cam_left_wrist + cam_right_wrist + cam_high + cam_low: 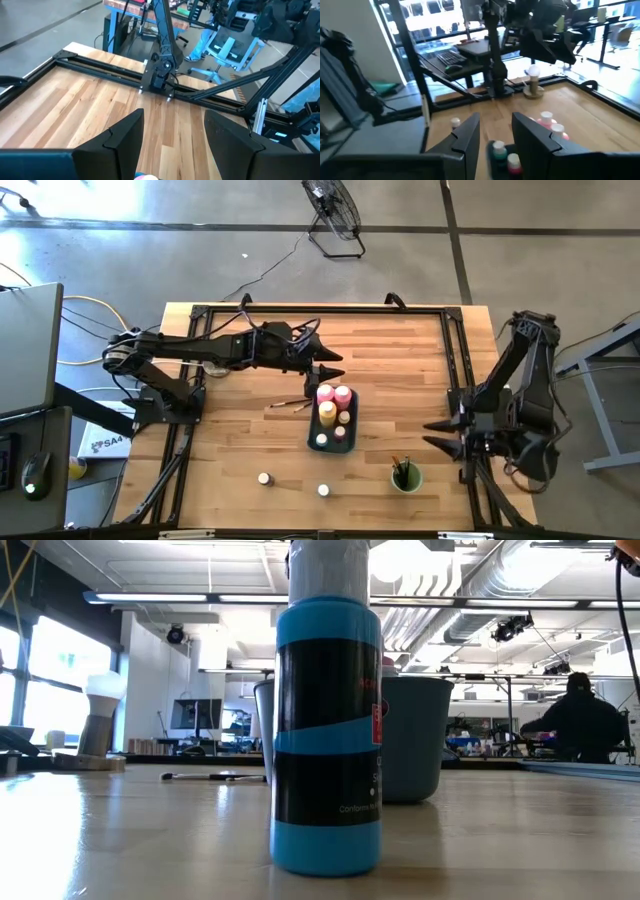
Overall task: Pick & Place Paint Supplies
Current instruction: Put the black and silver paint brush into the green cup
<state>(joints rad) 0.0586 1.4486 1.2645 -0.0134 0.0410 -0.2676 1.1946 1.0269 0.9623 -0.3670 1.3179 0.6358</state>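
Two pink squeeze bottles (334, 394), a yellow bottle (327, 412) and three tiny pale-capped jars (341, 426) stand in the blue-grey tray (311, 428) at mid table. Two thin brushes (290, 403) lie on the wood left of the tray. Two more jars (264, 478) (323, 490) stand near the front edge; one fills the low view (325, 730). My left gripper (327, 370) is part open high up beyond the tray's far end, a pink cap (145, 176) showing below its fingers. My right gripper (440, 435) is part open at the right edge, touching nothing.
A round green cup (406, 477) holding brushes stands at the front right, near my right gripper. A black frame (320, 310) runs along the table's far and side edges. Bare wood lies left of the tray and at the far right.
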